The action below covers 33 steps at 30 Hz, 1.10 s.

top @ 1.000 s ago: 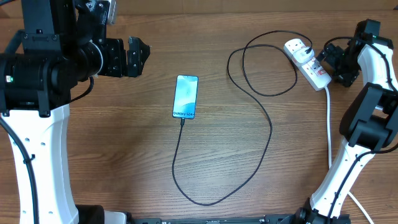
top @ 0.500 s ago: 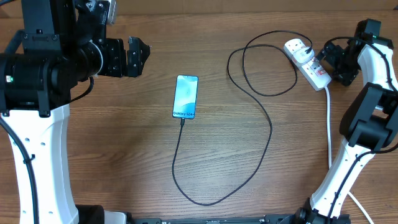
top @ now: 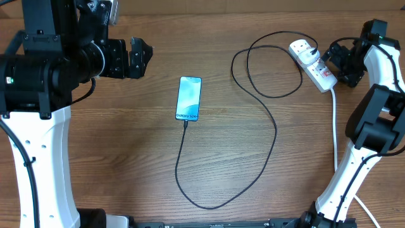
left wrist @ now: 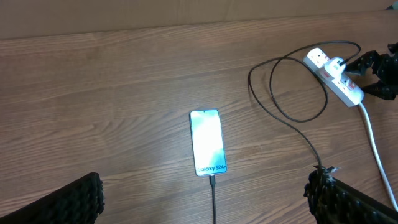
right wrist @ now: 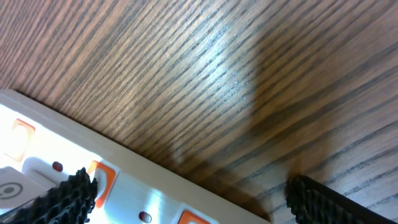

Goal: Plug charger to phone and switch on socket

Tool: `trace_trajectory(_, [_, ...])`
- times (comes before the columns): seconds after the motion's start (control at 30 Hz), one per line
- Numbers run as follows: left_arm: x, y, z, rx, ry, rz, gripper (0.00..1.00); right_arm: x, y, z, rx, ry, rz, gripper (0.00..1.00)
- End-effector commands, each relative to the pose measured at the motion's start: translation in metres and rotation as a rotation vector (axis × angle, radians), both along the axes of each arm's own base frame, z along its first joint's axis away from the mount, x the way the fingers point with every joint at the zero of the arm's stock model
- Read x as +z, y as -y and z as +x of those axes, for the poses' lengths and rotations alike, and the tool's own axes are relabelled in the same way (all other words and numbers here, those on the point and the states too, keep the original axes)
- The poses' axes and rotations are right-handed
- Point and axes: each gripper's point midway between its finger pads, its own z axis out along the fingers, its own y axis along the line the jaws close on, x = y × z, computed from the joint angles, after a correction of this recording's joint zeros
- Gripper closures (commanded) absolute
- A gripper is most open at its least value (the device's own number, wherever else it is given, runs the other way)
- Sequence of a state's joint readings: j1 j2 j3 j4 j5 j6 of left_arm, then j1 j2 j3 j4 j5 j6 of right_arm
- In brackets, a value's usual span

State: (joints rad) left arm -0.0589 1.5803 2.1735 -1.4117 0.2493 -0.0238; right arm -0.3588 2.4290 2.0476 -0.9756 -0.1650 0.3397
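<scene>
The phone (top: 188,98) lies flat mid-table, screen lit, "Galaxy S24" end toward the front. The black charger cable (top: 276,133) has its tip in the phone's front end, loops across the table and runs to a plug in the white socket (top: 313,64) at the back right. My right gripper (top: 330,62) is open right at the socket; in the right wrist view one finger (right wrist: 62,199) overlaps an orange-red switch (right wrist: 101,176) on the socket (right wrist: 143,196). My left gripper (top: 142,58) is open and empty, high at the back left. The left wrist view shows the phone (left wrist: 208,142) and cable (left wrist: 212,199).
The socket's thick white lead (top: 335,126) runs along the right side toward the front, beside the right arm's base. The cable's loop (top: 266,63) lies just left of the socket. The bare wooden table (top: 114,145) surrounds the phone.
</scene>
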Motion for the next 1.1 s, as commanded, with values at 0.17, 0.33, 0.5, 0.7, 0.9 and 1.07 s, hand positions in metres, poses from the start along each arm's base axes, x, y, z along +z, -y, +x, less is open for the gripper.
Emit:
trace_trajectory(0.17, [0.0, 0.002, 0.001, 0.001, -0.001, 0.0, 0.0, -0.019, -0.012, -0.007, 0.016, -0.052, 0.036, 0.0])
trace_trajectory(0.33, [0.0, 0.002, 0.001, 0.001, -0.001, 0.0, 0.0, -0.019, -0.011, -0.007, 0.015, -0.052, 0.036, 0.0])
trace_trajectory(0.5, [0.0, 0.002, 0.001, 0.001, -0.001, 0.0, 0.01, -0.019, -0.011, -0.007, 0.015, -0.052, 0.036, 0.0])
trace_trajectory(0.7, [0.0, 0.002, 0.001, 0.001, -0.001, 0.0, 0.0, -0.019, -0.013, -0.006, 0.019, -0.051, 0.036, 0.0])
trace_trajectory(0.9, [0.0, 0.002, 0.001, 0.001, -0.001, 0.0, 0.0, -0.024, -0.018, -0.007, 0.027, -0.059, 0.038, 0.0])
trace_trajectory(1.07, [0.0, 0.002, 0.001, 0.001, -0.001, 0.0, 0.0, -0.028, -0.022, -0.01, 0.039, -0.066, 0.047, 0.0])
